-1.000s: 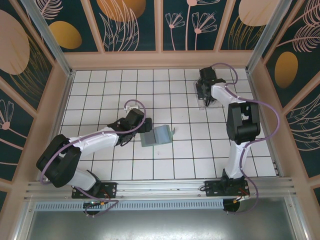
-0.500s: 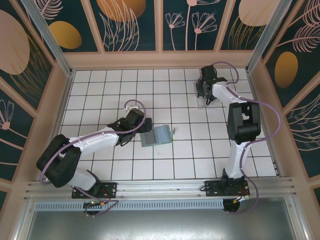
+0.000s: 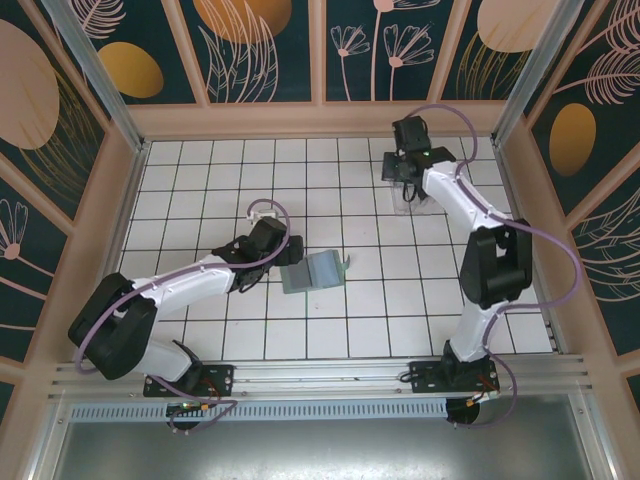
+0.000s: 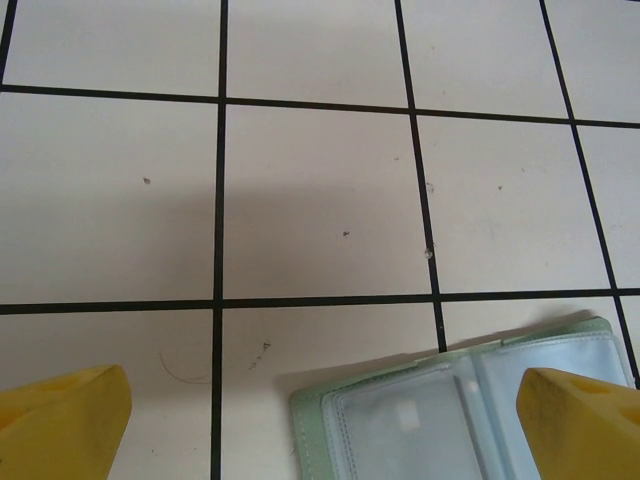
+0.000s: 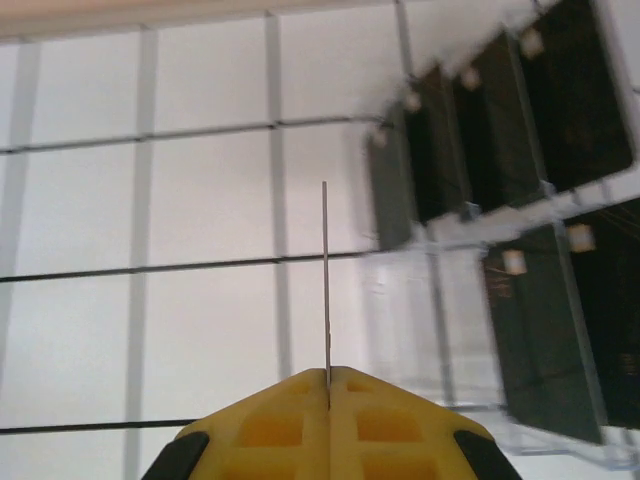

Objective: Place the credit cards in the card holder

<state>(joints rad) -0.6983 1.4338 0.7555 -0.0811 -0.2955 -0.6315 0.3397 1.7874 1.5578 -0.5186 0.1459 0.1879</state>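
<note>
One thin card (image 5: pixel 325 270), seen edge-on, is pinched in my right pincer (image 5: pixel 328 372), which is pressed together on it beside the clear rack (image 5: pixel 420 300) holding more dark cards (image 5: pixel 570 90). My left pincer (image 4: pixel 322 420) is spread over the open green card holder (image 4: pixel 440 420), which lies mid-desk (image 3: pixel 200 180).

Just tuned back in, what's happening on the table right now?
The right tool is shut on one thin credit card, seen edge-on, near the clear rack that holds more dark cards. The left tool is open at the green card holder, which lies unfolded mid-table.
</note>
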